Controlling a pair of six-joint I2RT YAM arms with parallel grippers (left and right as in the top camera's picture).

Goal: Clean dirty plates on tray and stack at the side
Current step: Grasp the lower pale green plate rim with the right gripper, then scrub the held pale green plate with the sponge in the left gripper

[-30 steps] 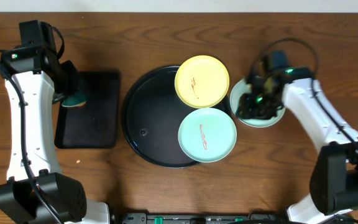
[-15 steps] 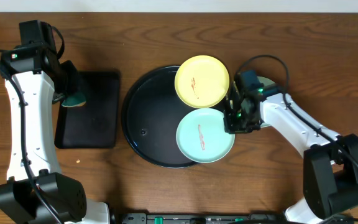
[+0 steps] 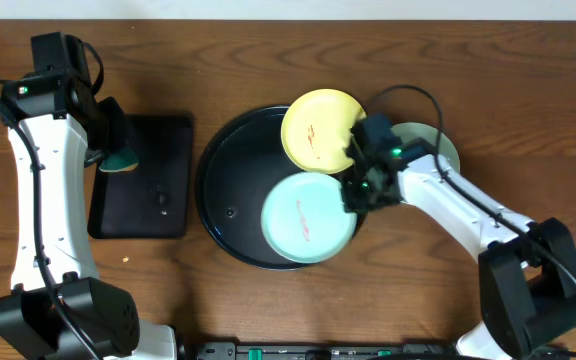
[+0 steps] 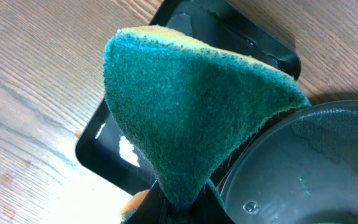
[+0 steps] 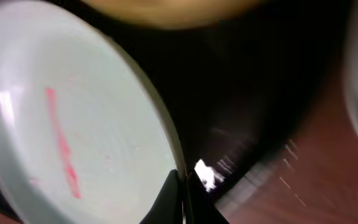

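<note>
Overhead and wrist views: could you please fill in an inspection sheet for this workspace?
Surface: brown wooden table.
Job's things: round black tray holds yellow plate and smeared mint plate, both with red smears; second mint plate sits on the table right of the tray, partly under the right arm.
Clutter: rectangular black tray, left.
Grippers: left gripper shut on teal sponge; right gripper shut on the smeared mint plate's rim.
Cables: black cables run along both arms.
Surroundings: pale strip along the top edge.

The left arm (image 3: 43, 200) and right arm (image 3: 458, 200) show white shells, black joints, black cables, green lights.
</note>
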